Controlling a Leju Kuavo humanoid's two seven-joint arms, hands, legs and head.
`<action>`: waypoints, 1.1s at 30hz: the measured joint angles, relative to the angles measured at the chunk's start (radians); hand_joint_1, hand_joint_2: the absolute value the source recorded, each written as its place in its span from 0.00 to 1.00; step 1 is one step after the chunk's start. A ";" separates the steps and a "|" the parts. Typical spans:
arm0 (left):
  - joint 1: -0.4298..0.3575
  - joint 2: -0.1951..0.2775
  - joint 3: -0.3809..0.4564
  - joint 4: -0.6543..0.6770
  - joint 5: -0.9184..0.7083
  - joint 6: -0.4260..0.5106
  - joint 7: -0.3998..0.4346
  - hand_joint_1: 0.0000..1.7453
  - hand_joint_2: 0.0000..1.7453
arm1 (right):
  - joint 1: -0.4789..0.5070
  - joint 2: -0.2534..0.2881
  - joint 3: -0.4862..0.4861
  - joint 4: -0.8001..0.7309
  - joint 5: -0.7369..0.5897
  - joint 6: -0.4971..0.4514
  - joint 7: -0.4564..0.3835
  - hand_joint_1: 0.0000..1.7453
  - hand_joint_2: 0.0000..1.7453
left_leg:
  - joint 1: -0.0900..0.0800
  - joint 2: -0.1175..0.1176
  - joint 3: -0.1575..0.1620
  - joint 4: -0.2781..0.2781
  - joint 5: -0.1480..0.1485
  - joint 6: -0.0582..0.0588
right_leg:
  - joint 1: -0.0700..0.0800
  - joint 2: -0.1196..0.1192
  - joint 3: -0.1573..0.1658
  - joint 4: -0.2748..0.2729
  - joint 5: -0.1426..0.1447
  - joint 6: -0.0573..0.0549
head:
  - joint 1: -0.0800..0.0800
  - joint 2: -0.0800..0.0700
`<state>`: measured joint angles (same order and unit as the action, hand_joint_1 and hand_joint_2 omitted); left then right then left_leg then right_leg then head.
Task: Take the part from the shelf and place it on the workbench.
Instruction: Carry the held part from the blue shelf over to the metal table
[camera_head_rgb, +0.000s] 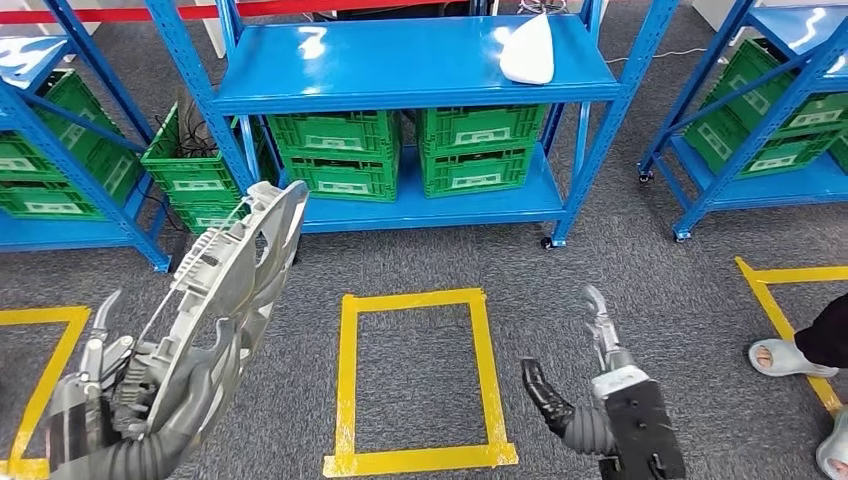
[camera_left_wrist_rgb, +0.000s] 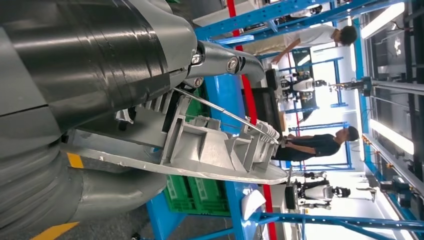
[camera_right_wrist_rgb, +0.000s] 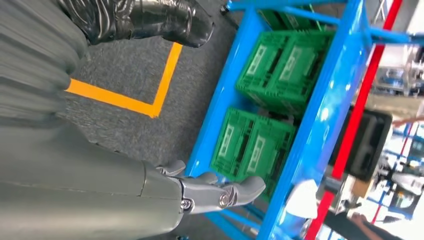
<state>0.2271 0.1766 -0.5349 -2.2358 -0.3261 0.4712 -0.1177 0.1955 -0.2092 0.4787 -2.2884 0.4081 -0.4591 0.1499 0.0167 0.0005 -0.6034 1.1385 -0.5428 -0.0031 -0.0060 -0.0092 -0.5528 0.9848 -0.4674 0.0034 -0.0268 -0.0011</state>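
My left hand (camera_head_rgb: 105, 385) grips a large grey ribbed plastic part (camera_head_rgb: 232, 285) at its lower end, and the part stands tilted up toward the blue shelf (camera_head_rgb: 400, 75). In the left wrist view the same part (camera_left_wrist_rgb: 215, 150) juts out past my left hand (camera_left_wrist_rgb: 100, 65), with a thin metal rod along it. My right hand (camera_head_rgb: 590, 385) hangs low at the right with fingers apart and nothing in it; the right wrist view shows my right hand (camera_right_wrist_rgb: 210, 192) with bare fingers stretched out. A white curved part (camera_head_rgb: 530, 50) lies on the shelf's top board at the right.
Green crates (camera_head_rgb: 410, 150) fill the shelf's lower board. More blue racks with crates stand at the left (camera_head_rgb: 50, 150) and right (camera_head_rgb: 780, 110). Yellow tape forms a rectangle (camera_head_rgb: 415, 385) on the grey carpet ahead. A person's sandalled foot (camera_head_rgb: 785, 357) is at the right edge.
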 joint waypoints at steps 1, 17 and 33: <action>-0.001 0.000 0.000 0.000 -0.005 0.000 0.006 1.00 1.00 | -0.006 -0.001 0.003 0.002 -0.002 0.004 0.001 0.00 1.00 | -0.001 0.000 0.039 -0.067 0.016 0.004 | 0.002 0.001 -0.005 0.006 0.000 0.004 | -0.002 0.000; -0.035 0.006 -0.016 -0.005 -0.094 -0.011 0.135 1.00 1.00 | -0.050 0.013 0.016 0.091 -0.166 0.022 -0.173 0.00 1.00 | -0.010 -0.001 0.000 -0.125 0.090 0.041 | 0.001 0.003 0.008 0.069 -0.062 0.031 | 0.050 0.000; -0.035 0.023 -0.018 -0.017 0.000 -0.010 0.048 1.00 1.00 | -0.056 0.022 0.022 0.111 -0.129 0.005 -0.152 0.00 1.00 | 0.000 0.000 0.072 -0.113 0.016 0.005 | 0.005 0.001 -0.024 0.023 0.000 0.008 | -0.004 0.000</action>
<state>0.1918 0.1999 -0.5528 -2.2528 -0.3264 0.4616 -0.0694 0.1390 -0.1869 0.5008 -2.1773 0.2787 -0.4544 -0.0025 0.0163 0.0004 -0.5318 1.0250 -0.5264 0.0015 -0.0013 -0.0085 -0.5764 1.0078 -0.4670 0.0113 -0.0310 -0.0011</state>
